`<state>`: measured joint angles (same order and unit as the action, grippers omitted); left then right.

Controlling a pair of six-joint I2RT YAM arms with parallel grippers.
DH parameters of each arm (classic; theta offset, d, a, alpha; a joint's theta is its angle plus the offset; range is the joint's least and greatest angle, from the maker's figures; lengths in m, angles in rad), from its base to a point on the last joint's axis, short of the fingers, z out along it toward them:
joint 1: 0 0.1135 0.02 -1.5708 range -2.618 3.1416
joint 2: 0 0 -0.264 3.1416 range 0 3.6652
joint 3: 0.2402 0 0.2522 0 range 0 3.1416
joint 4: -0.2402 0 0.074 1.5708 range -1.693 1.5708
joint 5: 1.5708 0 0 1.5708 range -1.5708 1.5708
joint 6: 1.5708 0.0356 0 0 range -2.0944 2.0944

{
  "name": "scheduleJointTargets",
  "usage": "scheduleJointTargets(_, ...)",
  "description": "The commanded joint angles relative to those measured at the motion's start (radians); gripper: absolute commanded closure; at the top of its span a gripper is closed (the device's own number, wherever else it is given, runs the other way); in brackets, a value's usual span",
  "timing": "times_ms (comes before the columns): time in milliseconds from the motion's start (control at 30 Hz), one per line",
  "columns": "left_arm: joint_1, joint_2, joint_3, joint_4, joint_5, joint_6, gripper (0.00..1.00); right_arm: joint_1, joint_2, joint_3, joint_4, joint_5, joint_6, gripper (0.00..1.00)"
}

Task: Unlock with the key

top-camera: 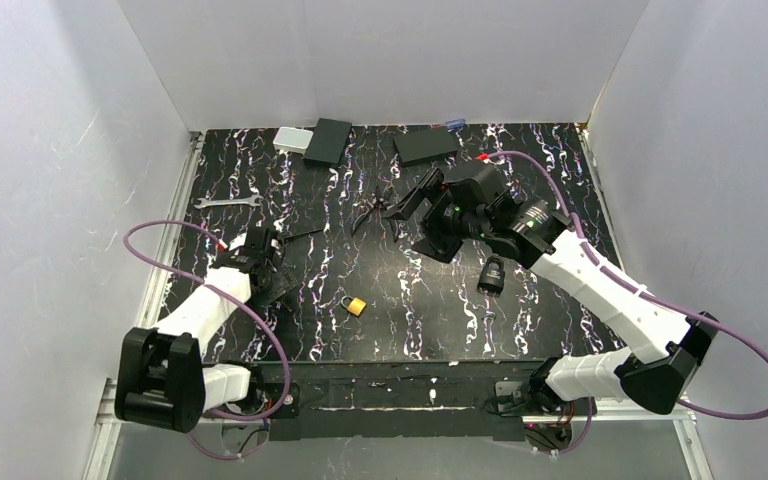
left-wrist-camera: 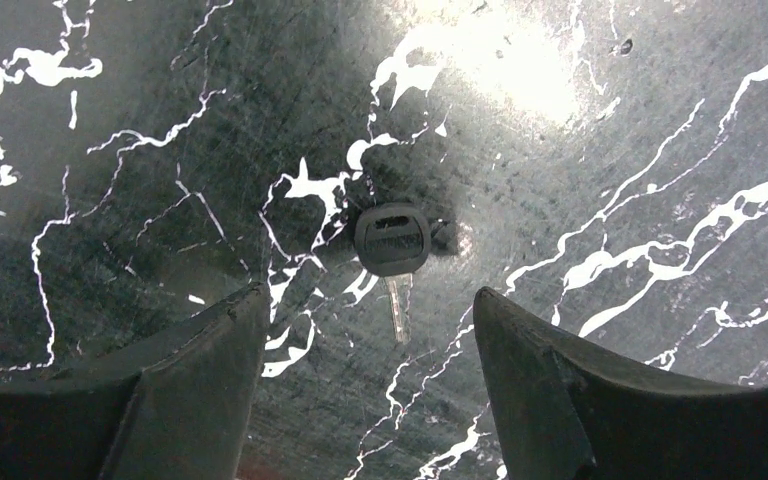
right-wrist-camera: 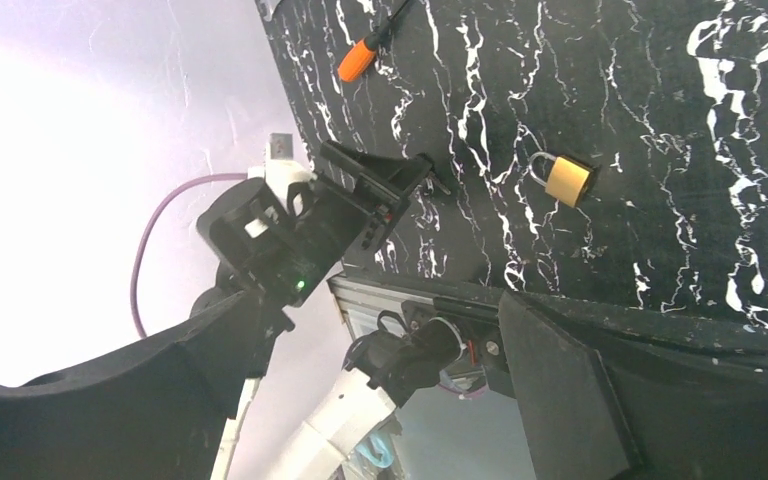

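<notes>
A small key [left-wrist-camera: 392, 240] with a black head and a silver blade lies flat on the black marbled table, seen in the left wrist view. My left gripper [left-wrist-camera: 370, 292] is open and hovers just above it, the blade pointing into the gap between the fingers. In the top view the left gripper [top-camera: 268, 264] hides the key. A brass padlock [top-camera: 353, 305] lies to its right, also in the right wrist view [right-wrist-camera: 565, 178]. A black padlock [top-camera: 492, 275] lies under the right arm. My right gripper [top-camera: 412, 222] is open, empty and raised mid-table; it also shows in the right wrist view [right-wrist-camera: 385, 300].
A wrench [top-camera: 228, 202] lies at the left. Two black boxes [top-camera: 328, 142] [top-camera: 426, 146] and a silver box [top-camera: 292, 139] stand at the back. A dark tool [top-camera: 372, 210] lies mid-table. An orange-handled screwdriver [right-wrist-camera: 360, 58] lies near the table's left edge.
</notes>
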<state>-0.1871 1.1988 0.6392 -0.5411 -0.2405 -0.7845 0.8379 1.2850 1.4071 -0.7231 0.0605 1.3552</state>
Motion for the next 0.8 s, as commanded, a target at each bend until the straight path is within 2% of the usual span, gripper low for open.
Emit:
scheduleJointTargets(0,-0.001,0.055,0.037,0.036,-0.017,0.024,0.29,0.007,0.017,0.049,0.064,-0.027,-0.002,0.02)
scheduleJointTargets(200,-0.002,0.103,0.044,0.056,-0.026,0.013,0.29,0.007,-0.033,-0.016,0.134,-0.012,0.011,0.02)
scheduleJointTargets(500,0.01,0.181,0.051,0.096,-0.04,0.01,0.31,0.008,-0.047,-0.027,0.175,0.011,0.02,0.02)
scheduleJointTargets(767,0.014,0.228,0.047,0.13,-0.02,0.007,0.4,0.008,-0.047,-0.031,0.173,0.016,0.029,0.02)
